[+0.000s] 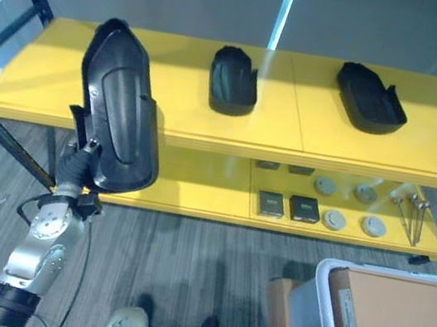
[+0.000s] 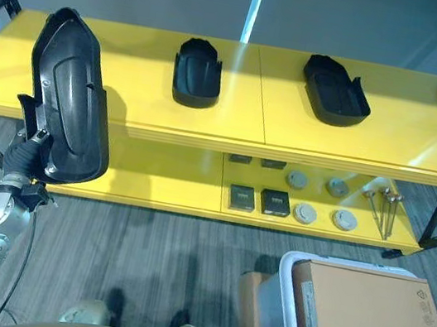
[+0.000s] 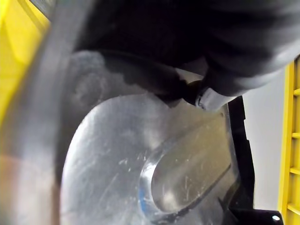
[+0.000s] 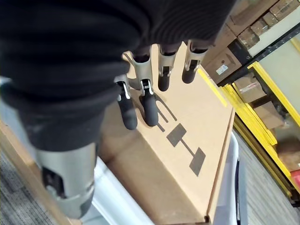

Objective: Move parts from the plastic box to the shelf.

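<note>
Trouble ahead if that tall black part (image 1: 118, 109) tips: your left hand (image 1: 77, 163) has it only by the bottom end, upright over the shelf (image 1: 41, 71) edge, so it could lever loose. Fingers are closed on its edge. Right hand (image 4: 150, 93) hangs slack above the cardboard (image 4: 187, 140), empty.

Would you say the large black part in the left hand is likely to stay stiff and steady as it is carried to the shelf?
Probably stiff: the black part keeps its moulded shell shape while held upright. Held near its lower end by the left hand, it looks top-heavy and may swing. Its glossy surface could be slippery.
</note>
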Controlling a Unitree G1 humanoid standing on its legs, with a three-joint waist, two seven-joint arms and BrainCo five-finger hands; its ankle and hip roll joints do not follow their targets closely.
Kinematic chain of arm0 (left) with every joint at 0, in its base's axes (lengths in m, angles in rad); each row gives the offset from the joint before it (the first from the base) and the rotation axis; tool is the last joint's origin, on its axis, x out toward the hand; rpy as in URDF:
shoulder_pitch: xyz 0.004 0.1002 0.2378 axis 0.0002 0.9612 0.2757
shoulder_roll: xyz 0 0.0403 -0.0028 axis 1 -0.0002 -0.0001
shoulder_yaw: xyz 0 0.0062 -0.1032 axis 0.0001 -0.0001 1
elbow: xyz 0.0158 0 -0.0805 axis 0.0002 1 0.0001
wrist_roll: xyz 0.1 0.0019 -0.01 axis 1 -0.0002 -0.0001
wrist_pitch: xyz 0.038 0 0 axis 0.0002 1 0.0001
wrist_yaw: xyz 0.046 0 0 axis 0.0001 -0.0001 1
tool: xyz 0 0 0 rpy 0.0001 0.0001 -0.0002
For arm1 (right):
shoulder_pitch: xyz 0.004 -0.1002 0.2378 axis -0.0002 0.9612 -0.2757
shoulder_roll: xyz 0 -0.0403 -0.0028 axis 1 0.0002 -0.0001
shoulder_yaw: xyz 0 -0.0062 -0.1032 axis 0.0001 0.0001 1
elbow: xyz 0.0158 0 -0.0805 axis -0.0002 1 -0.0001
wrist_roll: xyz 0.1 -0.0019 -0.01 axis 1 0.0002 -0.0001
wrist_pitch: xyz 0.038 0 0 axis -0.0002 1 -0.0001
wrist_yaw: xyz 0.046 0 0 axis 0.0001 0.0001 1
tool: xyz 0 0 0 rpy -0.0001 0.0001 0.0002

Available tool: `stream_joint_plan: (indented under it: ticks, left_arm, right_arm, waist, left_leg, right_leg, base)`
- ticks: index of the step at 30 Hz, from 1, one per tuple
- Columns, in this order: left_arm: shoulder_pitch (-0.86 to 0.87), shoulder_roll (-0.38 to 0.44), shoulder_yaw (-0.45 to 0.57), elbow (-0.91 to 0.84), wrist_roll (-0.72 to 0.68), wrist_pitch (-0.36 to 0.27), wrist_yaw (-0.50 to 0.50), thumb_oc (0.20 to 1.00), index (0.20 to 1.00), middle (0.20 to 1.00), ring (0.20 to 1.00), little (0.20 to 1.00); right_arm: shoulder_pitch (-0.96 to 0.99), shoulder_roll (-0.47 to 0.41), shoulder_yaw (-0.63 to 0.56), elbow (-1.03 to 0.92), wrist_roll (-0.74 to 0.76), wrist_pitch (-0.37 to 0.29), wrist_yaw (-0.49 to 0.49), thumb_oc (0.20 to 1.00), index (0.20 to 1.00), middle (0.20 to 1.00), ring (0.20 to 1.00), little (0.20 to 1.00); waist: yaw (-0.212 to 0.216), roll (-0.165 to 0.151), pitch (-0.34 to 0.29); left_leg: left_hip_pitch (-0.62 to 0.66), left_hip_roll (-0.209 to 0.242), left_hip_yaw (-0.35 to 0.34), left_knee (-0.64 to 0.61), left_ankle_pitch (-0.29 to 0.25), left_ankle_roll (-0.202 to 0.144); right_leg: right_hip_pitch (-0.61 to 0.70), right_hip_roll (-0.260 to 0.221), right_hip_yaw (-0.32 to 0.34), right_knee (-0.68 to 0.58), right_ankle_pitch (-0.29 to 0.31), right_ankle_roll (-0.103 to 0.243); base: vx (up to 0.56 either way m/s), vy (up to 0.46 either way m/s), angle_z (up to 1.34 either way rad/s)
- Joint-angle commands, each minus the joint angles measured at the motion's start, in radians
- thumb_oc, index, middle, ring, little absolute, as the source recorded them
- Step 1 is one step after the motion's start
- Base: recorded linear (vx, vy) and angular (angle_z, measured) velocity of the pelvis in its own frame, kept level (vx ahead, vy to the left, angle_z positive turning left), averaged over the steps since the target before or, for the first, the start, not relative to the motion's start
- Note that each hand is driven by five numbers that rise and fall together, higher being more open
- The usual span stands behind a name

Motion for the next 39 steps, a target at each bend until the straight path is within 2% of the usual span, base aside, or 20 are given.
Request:
stream_joint_plan:
  ticks: [1, 4, 5, 7, 9, 10, 12, 13, 16, 17, 19, 20, 22, 23, 25, 28, 34, 37, 38, 39]
  left_arm:
    - [-0.053, 0.012, 0.070, -0.057, -0.010, -0.100, -0.033, 0.200, 0.200, 0.200, 0.200, 0.200]
    - [-0.050, 0.012, 0.076, -0.057, -0.005, -0.105, -0.043, 0.200, 0.200, 0.200, 0.200, 0.200]
    - [-0.051, 0.012, 0.080, -0.051, -0.008, -0.107, -0.050, 0.200, 0.200, 0.200, 0.200, 0.200]
    - [-0.062, 0.019, 0.078, -0.048, 0.002, -0.102, -0.051, 0.200, 0.200, 0.200, 0.200, 0.200]
    - [-0.073, 0.022, 0.072, -0.047, 0.028, -0.092, -0.045, 0.200, 0.200, 0.200, 0.200, 0.200]
    - [-0.083, 0.032, 0.067, -0.043, 0.051, -0.088, -0.045, 0.200, 0.200, 0.200, 0.200, 0.200]
    - [-0.093, 0.043, 0.068, -0.044, 0.067, -0.077, -0.045, 0.200, 0.200, 0.200, 0.200, 0.200]
    - [-0.101, 0.060, 0.072, -0.041, 0.064, -0.061, -0.045, 0.200, 0.200, 0.200, 0.200, 0.200]
    - [-0.072, 0.088, 0.100, -0.042, 0.044, -0.064, -0.067, 0.200, 0.200, 0.200, 0.200, 0.200]
    - [-0.061, 0.094, 0.112, -0.042, 0.037, -0.066, -0.072, 0.200, 0.200, 0.200, 0.200, 0.200]
    - [-0.051, 0.106, 0.130, -0.035, 0.023, -0.070, -0.072, 0.200, 0.200, 0.200, 0.200, 0.200]
    - [-0.051, 0.107, 0.131, -0.033, 0.022, -0.071, -0.070, 0.200, 0.200, 0.200, 0.200, 0.200]
    - [-0.050, 0.102, 0.132, -0.041, 0.017, -0.064, -0.052, 0.200, 0.200, 0.200, 0.200, 0.200]
    - [-0.050, 0.089, 0.124, -0.052, 0.030, -0.064, -0.035, 0.200, 0.200, 0.200, 0.200, 0.200]
    - [-0.051, 0.077, 0.117, -0.053, 0.041, -0.071, -0.030, 0.200, 0.200, 0.200, 0.200, 0.200]
    - [-0.044, 0.035, 0.103, -0.074, 0.052, -0.065, -0.019, 0.200, 0.200, 0.200, 0.200, 0.200]
    - [-0.048, 0.015, 0.087, -0.070, 0.045, -0.038, -0.020, 0.200, 0.200, 0.200, 0.200, 0.200]
    - [-0.049, 0.005, 0.088, -0.070, 0.012, -0.036, -0.010, 0.200, 0.200, 0.200, 0.200, 0.200]
    - [-0.049, -0.002, 0.087, -0.070, 0.012, -0.044, -0.001, 0.200, 0.200, 0.200, 0.200, 0.200]
    - [-0.054, -0.002, 0.090, -0.065, 0.003, -0.044, 0.000, 0.200, 0.200, 0.200, 0.200, 0.200]
  right_arm:
    - [0.010, 0.030, -0.002, 0.033, 0.058, -0.081, 0.039, 1.000, 1.000, 1.000, 1.000, 1.000]
    - [0.006, 0.033, 0.004, 0.017, 0.083, -0.096, 0.030, 1.000, 1.000, 1.000, 1.000, 1.000]
    - [0.002, 0.035, 0.006, 0.009, 0.080, -0.096, 0.032, 1.000, 1.000, 1.000, 1.000, 1.000]
    - [-0.019, 0.043, 0.009, -0.003, 0.086, -0.089, 0.037, 1.000, 1.000, 1.000, 1.000, 1.000]
    - [-0.027, 0.050, 0.002, 0.002, 0.129, -0.099, 0.022, 1.000, 1.000, 1.000, 1.000, 1.000]
    - [-0.026, 0.059, -0.007, 0.000, 0.147, -0.110, 0.010, 1.000, 1.000, 1.000, 1.000, 1.000]
    - [-0.023, 0.069, -0.016, -0.005, 0.158, -0.126, -0.006, 1.000, 1.000, 1.000, 1.000, 1.000]
    - [-0.018, 0.081, -0.023, -0.017, 0.174, -0.137, -0.028, 1.000, 1.000, 1.000, 1.000, 1.000]
    - [-0.005, 0.081, -0.037, -0.096, 0.186, -0.143, -0.012, 1.000, 1.000, 1.000, 1.000, 1.000]
    - [-0.002, 0.078, -0.036, -0.120, 0.176, -0.146, 0.007, 1.000, 1.000, 1.000, 1.000, 1.000]
    - [0.007, 0.080, -0.018, -0.153, 0.174, -0.162, 0.043, 1.000, 1.000, 1.000, 1.000, 1.000]
    - [0.008, 0.081, -0.014, -0.155, 0.176, -0.165, 0.044, 1.000, 1.000, 1.000, 1.000, 1.000]
    - [0.002, 0.094, 0.017, -0.161, 0.192, -0.180, 0.054, 1.000, 1.000, 1.000, 1.000, 1.000]
    - [-0.009, 0.098, 0.033, -0.160, 0.214, -0.183, 0.063, 1.000, 1.000, 1.000, 1.000, 1.000]
    - [-0.011, 0.101, 0.044, -0.161, 0.228, -0.181, 0.062, 1.000, 1.000, 1.000, 1.000, 1.000]
    - [0.000, 0.105, 0.049, -0.160, 0.227, -0.185, 0.082, 1.000, 1.000, 1.000, 1.000, 1.000]
    - [-0.006, 0.103, 0.046, -0.144, 0.274, -0.176, 0.102, 1.000, 1.000, 1.000, 1.000, 1.000]
    - [-0.007, 0.097, 0.031, -0.153, 0.276, -0.159, 0.112, 1.000, 1.000, 1.000, 1.000, 1.000]
    - [-0.013, 0.090, 0.022, -0.141, 0.279, -0.156, 0.121, 1.000, 1.000, 1.000, 1.000, 1.000]
    - [-0.014, 0.086, 0.015, -0.129, 0.287, -0.164, 0.118, 1.000, 1.000, 1.000, 1.000, 1.000]
  waist:
    - [-0.007, -0.010, -0.023]
    - [-0.003, 0.000, -0.014]
    - [-0.003, -0.001, -0.011]
    - [0.007, 0.001, -0.007]
    - [0.012, 0.004, 0.000]
    - [0.016, 0.005, 0.007]
    - [0.019, 0.008, 0.006]
    - [0.025, 0.009, 0.009]
    - [0.037, 0.015, 0.015]
    - [0.039, 0.017, 0.014]
    - [0.030, 0.015, 0.015]
    - [0.029, 0.014, 0.016]
    - [0.019, 0.004, 0.019]
    - [0.015, -0.006, 0.021]
    - [0.008, -0.010, 0.023]
    - [0.010, -0.019, 0.008]
    - [0.018, -0.034, -0.031]
    - [0.019, -0.048, -0.032]
    - [0.028, -0.060, -0.010]
    - [0.034, -0.059, 0.010]
  left_leg:
    - [-0.024, 0.053, -0.015, -0.053, 0.120, -0.040]
    - [-0.029, 0.067, -0.037, -0.048, 0.138, -0.041]
    - [-0.021, 0.060, -0.038, -0.030, 0.106, -0.031]
    - [-0.016, 0.025, -0.052, 0.021, 0.035, -0.012]
    - [-0.027, 0.003, -0.064, 0.063, 0.010, -0.002]
    - [-0.034, -0.021, -0.072, 0.098, -0.019, 0.015]
    - [-0.040, -0.042, -0.077, 0.109, -0.038, 0.035]
    - [-0.031, -0.083, -0.086, 0.100, -0.062, 0.070]
    - [-0.008, -0.136, -0.080, 0.067, -0.084, 0.107]
    - [-0.002, -0.145, -0.072, 0.055, -0.086, 0.112]
    - [0.013, -0.174, -0.056, 0.030, -0.095, 0.122]
    - [0.015, -0.177, -0.054, 0.028, -0.096, 0.123]
    - [0.029, -0.199, -0.049, 0.007, -0.098, 0.126]
    - [0.034, -0.212, -0.049, 0.000, -0.099, 0.121]
    - [0.031, -0.218, -0.057, 0.009, -0.103, 0.121]
    - [0.028, -0.222, -0.061, -0.008, -0.084, 0.114]
    - [0.012, -0.211, -0.023, 0.020, -0.092, 0.095]
    - [-0.029, -0.203, 0.020, 0.144, -0.138, 0.085]
    - [-0.123, -0.169, 0.027, 0.373, -0.133, 0.063]
    - [-0.198, -0.131, -0.001, 0.506, -0.063, 0.036]
  right_leg:
    - [0.012, 0.004, 0.000, -0.102, 0.028, 0.099]
    - [0.008, -0.011, 0.004, -0.068, 0.017, 0.099]
    - [0.005, -0.027, 0.010, -0.053, 0.013, 0.102]
    - [-0.018, -0.079, 0.022, -0.014, 0.016, 0.124]
    - [-0.023, -0.109, 0.027, 0.005, 0.026, 0.138]
    - [-0.014, -0.136, 0.041, 0.017, 0.030, 0.157]
    - [-0.014, -0.163, 0.053, 0.028, 0.034, 0.175]
    - [-0.033, -0.213, 0.063, 0.070, 0.072, 0.197]
    - [-0.083, -0.257, 0.041, 0.160, 0.135, 0.212]
    - [-0.093, -0.253, 0.035, 0.181, 0.128, 0.212]
    - [-0.129, -0.190, 0.025, 0.219, 0.108, 0.221]
    - [-0.134, -0.180, 0.024, 0.222, 0.106, 0.222]
    - [-0.163, -0.094, 0.014, 0.193, 0.097, 0.219]
    - [-0.168, -0.047, 0.001, 0.127, 0.104, 0.208]
    - [-0.172, -0.022, 0.011, 0.097, 0.108, 0.199]
    - [-0.118, 0.019, 0.021, -0.025, 0.097, 0.161]
    - [-0.044, 0.033, 0.004, -0.126, 0.085, 0.140]
    - [-0.024, 0.023, -0.016, -0.133, 0.070, 0.126]
    - [0.003, 0.018, -0.034, -0.125, 0.057, 0.100]
    - [0.016, 0.028, -0.030, -0.120, 0.051, 0.081]
  base:
    - [0.05, 0.397, -0.04]
    - [0.05, 0.416, -0.04]
    - [0.03, 0.324, -0.20]
    - [-0.01, 0.589, -0.28]
    - [-0.01, 0.537, -0.19]
    - [0.01, 0.418, -0.13]
    - [0.02, 0.436, -0.07]
    - [0.01, 0.444, -0.12]
    - [0.00, 0.380, -0.19]
    - [0.00, 0.324, -0.28]
    - [0.01, 0.183, -0.26]
    - [0.03, 0.098, -0.06]
    - [0.06, 0.043, 0.07]
    - [0.07, -0.010, 0.05]
    - [0.08, -0.041, 0.03]
    - [0.15, -0.096, 0.03]
    - [0.16, -0.087, 0.08]
    - [0.13, -0.126, 0.00]
    - [0.10, -0.193, 0.03]
    - [0.10, -0.207, 0.04]
